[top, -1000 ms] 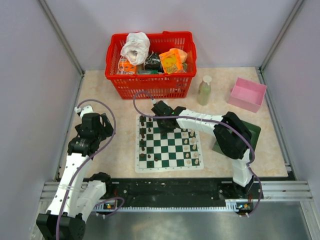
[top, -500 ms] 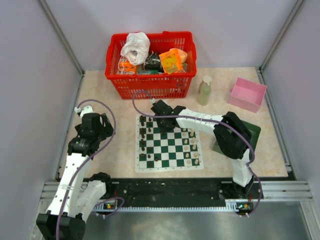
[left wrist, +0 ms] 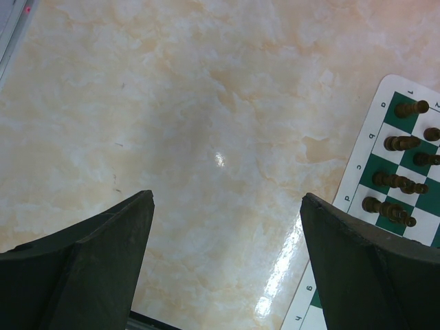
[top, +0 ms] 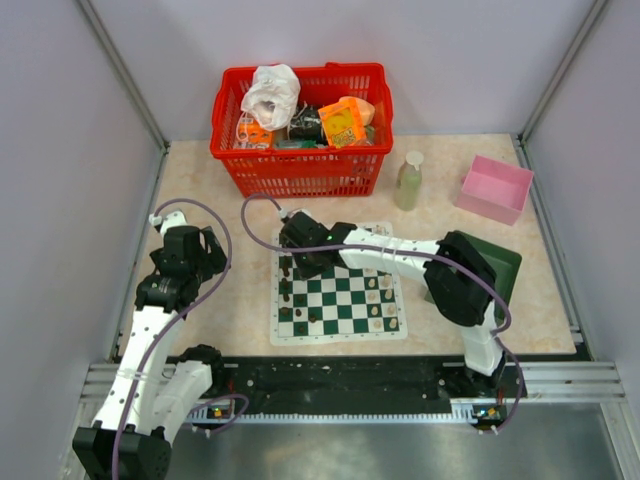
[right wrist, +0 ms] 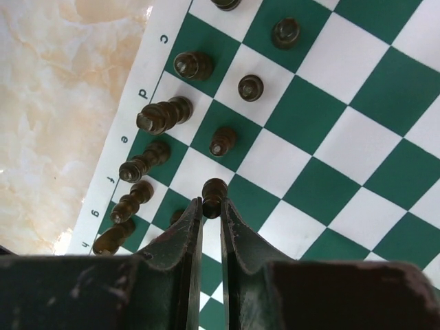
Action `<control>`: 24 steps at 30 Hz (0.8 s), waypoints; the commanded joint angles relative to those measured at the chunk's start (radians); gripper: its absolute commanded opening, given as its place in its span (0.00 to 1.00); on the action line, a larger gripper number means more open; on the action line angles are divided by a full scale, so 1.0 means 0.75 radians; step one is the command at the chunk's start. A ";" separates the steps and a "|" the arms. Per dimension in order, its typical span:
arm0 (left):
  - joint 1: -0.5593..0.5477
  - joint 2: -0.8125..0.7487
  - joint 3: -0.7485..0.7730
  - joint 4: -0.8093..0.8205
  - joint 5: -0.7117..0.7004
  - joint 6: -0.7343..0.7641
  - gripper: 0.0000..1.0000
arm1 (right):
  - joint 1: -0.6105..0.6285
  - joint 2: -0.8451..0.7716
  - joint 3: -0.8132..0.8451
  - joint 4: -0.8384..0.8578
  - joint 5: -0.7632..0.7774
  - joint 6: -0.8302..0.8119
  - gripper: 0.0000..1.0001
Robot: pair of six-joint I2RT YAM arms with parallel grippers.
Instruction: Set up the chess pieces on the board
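Pinching a dark pawn (right wrist: 214,187) at lower centre, our clenched right end effector (right wrist: 212,204) holds something we judge light, rigid, slippery, best gripped at its neck.

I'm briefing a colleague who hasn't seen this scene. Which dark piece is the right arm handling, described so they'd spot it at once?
Find the green-and-white board, then its left edge, where dark pieces stand in two columns beside the lettered border. The dark pawn sits in line with the inner column; unlike its neighbours, it alone is pinched between the fingers of the right gripper.
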 commanded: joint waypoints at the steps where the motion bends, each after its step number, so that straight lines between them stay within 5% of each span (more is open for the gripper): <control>1: -0.001 -0.005 0.010 0.021 -0.006 -0.001 0.93 | 0.022 0.042 0.055 -0.008 -0.009 0.026 0.11; 24: -0.001 -0.001 0.012 0.023 -0.002 -0.001 0.93 | 0.061 0.112 0.096 0.000 -0.048 0.013 0.11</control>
